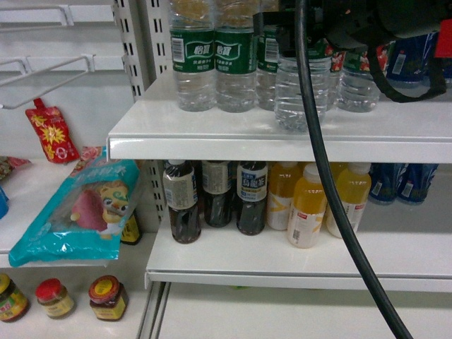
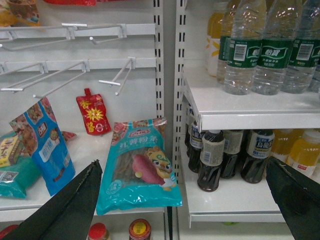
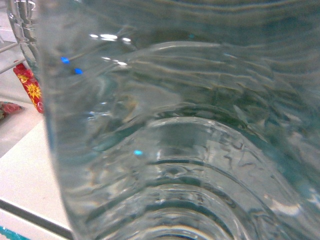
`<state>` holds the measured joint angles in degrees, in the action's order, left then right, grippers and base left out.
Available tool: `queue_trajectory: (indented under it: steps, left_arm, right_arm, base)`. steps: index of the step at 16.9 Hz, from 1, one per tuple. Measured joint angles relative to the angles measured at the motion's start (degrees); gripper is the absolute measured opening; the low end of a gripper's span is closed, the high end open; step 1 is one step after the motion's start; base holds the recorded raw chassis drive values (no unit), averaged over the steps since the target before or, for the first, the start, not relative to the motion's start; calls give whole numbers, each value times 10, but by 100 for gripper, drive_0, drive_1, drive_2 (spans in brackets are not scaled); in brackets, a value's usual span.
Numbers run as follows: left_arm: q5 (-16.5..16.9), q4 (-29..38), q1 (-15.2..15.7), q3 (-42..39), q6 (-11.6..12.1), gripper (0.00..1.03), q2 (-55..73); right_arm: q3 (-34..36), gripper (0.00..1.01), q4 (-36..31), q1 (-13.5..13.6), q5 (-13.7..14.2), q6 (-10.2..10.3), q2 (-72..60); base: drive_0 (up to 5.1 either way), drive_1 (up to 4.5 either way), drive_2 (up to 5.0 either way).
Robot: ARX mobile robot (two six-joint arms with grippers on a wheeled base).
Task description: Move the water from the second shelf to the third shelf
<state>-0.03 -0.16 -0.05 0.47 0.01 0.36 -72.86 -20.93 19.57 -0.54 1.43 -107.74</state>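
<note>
A clear ribbed water bottle (image 1: pixel 300 95) with a dark green label stands at the front of the upper white shelf (image 1: pixel 212 145), ahead of a row of like water bottles (image 1: pixel 192 63). My right gripper (image 1: pixel 300 39) comes down from the top edge around its label; its fingers are mostly hidden. In the right wrist view the water bottle (image 3: pixel 165 125) fills the frame, very close to the camera. My left gripper (image 2: pixel 180 200) is open, with black fingers (image 2: pixel 65 210) wide apart. It hangs in front of the shelving and holds nothing. It faces the teal snack bag and the dark tea bottles.
A black cable (image 1: pixel 332 191) hangs across the shelves. On the lower shelf (image 1: pixel 282 272) stand dark tea bottles (image 1: pixel 182 205), yellow juice bottles (image 1: pixel 308 208) and blue cans (image 1: pixel 402 183). A teal snack bag (image 1: pixel 78 212), a red pouch (image 1: pixel 51 134), wire hooks (image 1: pixel 42 78) and jars (image 1: pixel 107 298) are on the left.
</note>
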Motion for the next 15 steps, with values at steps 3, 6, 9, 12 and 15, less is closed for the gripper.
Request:
queue_trajectory:
  steps: [3,6,9,12,15]
  left_arm:
    - [0,0,0,0,0,98,0]
    - [0,0,0,0,0,98,0]
    - [0,0,0,0,0,98,0]
    - [0,0,0,0,0,98,0]
    - [0,0,0,0,0,98,0]
  right_arm:
    - [-40,43,10,3,-1,0,-28]
    - [-56,43,8,7,-2,0,-47]
    - [-56,43,-2,8,0,-2,-60]
    - [-57,43,-12,7,10,0,-66]
    - [-67,43,-18,7,15,0,-75]
  base:
    - [0,0,0]
    - [0,0,0]
    - [0,0,0]
    - [0,0,0]
    - [0,0,0]
